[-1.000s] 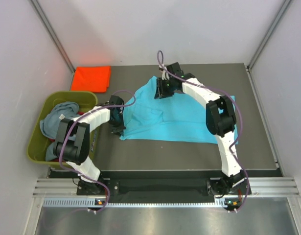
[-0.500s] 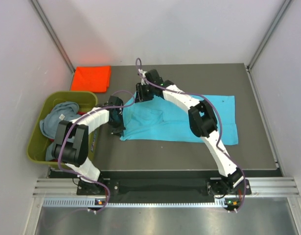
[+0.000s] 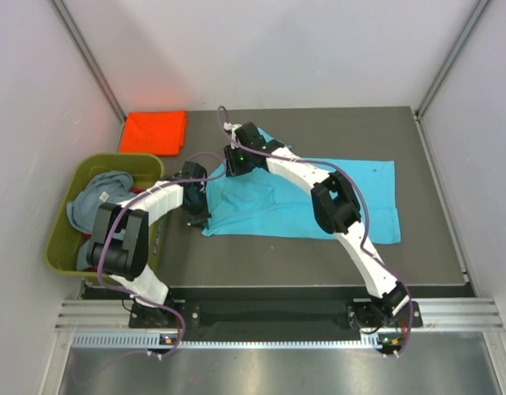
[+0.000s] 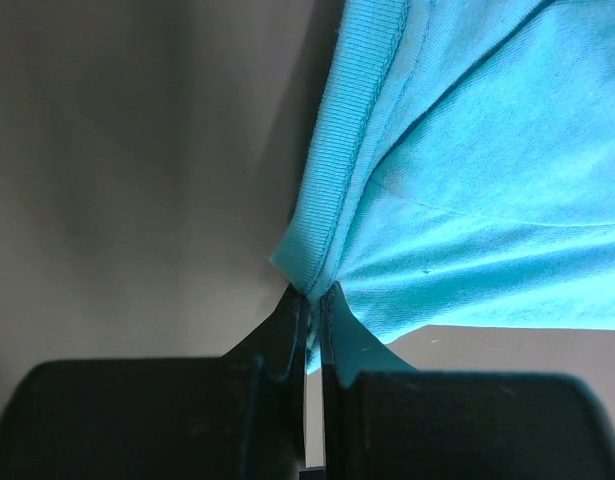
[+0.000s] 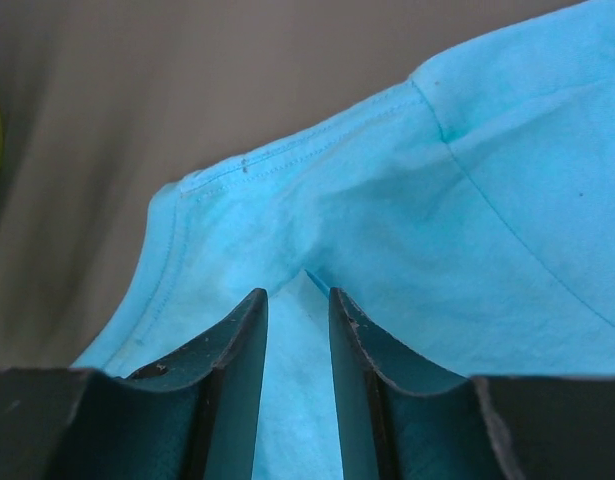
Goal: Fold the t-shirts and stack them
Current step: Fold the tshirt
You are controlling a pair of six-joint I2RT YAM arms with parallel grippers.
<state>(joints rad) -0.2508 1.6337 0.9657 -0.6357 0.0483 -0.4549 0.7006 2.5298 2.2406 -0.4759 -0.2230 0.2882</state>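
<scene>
Grey table (image 3: 434, 247) carries the turquoise t-shirt (image 3: 364, 202), lying across its middle. Your left gripper (image 4: 314, 297) is closed tight on the hem at the near left corner. Your right gripper (image 5: 298, 295) is part open around a raised fold at the far left.

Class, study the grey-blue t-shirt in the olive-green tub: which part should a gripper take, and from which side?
Probably a raised fold near the middle of the grey-blue t-shirt, coming straight down from above. It lies crumpled, so folds stand up to pinch, and the walls of the olive-green tub block a sideways approach.
</scene>
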